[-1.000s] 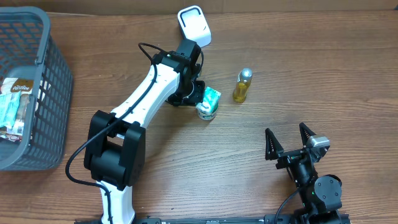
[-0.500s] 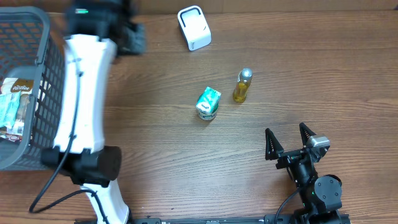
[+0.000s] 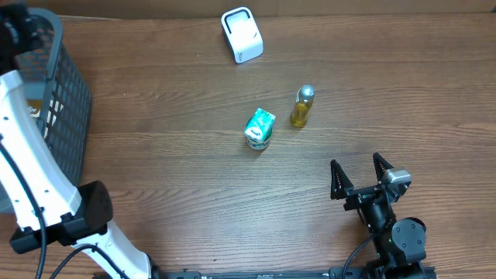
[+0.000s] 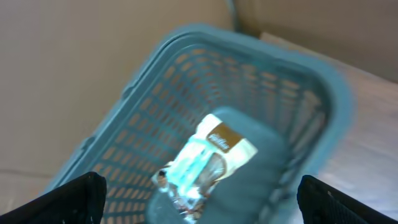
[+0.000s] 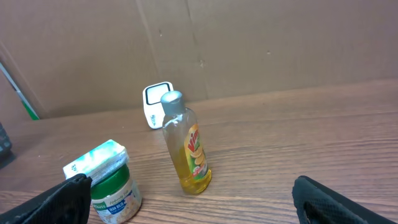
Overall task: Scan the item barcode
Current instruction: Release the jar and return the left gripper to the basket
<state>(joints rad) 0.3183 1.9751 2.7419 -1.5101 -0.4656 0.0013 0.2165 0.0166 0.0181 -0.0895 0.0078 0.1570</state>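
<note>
Looking over the wooden table [image 3: 194,201], I find it mostly bare in the middle. The blue-grey basket [image 3: 74,93] sits at its left edge. My white left arm [image 3: 27,155] rises across the basket's near wall, and its wrist hangs above the basket. My left fingers [image 4: 68,199] are spread wide with nothing between them. My right arm [image 3: 395,232] rests low at the table's near edge. My right fingers [image 3: 337,182] are also spread and empty, pointing toward the middle of the table.

The white scanner [image 3: 242,35] stands near the far edge, well apart from both arms. Near the middle stands a green-and-white jar [image 3: 260,129]. Just beside it, not touching, a yellow bottle [image 3: 302,106] with a silver cap stands upright. A snack packet [image 4: 208,162] lies flat on the basket floor, directly under my left wrist. Its print is too blurred to read.
</note>
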